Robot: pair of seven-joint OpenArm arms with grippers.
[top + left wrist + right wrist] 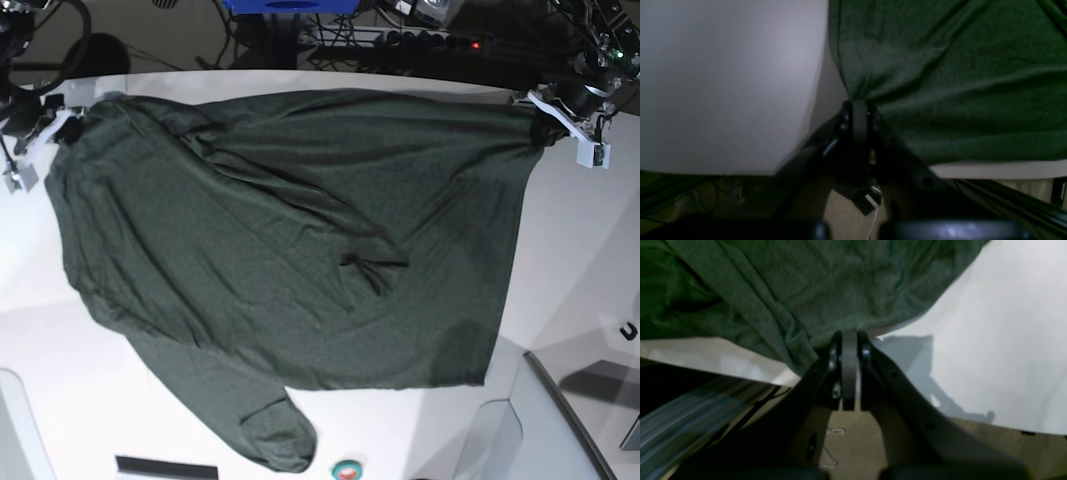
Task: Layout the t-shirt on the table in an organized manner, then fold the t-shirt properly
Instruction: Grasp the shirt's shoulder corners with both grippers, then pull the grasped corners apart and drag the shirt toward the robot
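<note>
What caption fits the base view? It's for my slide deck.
Both grippers, left and right, pinch far corners of the green t-shirt, stretched across the white table.

T-shirt (280, 260): I see thin soft knit cloth, dark green, matt, fine heathered grain up close in both wrist views, creased into shallow folds mid-frame. Table (590, 260): smooth white top with a slight sheen; I get soft shadows on it at right of the right wrist view. Left gripper (860, 110) and right gripper (849, 340): dark hard plastic look, semi-matt, faint highlights on the rims. White plastic-looking brackets (565, 115) at upper right of the base view.
</note>
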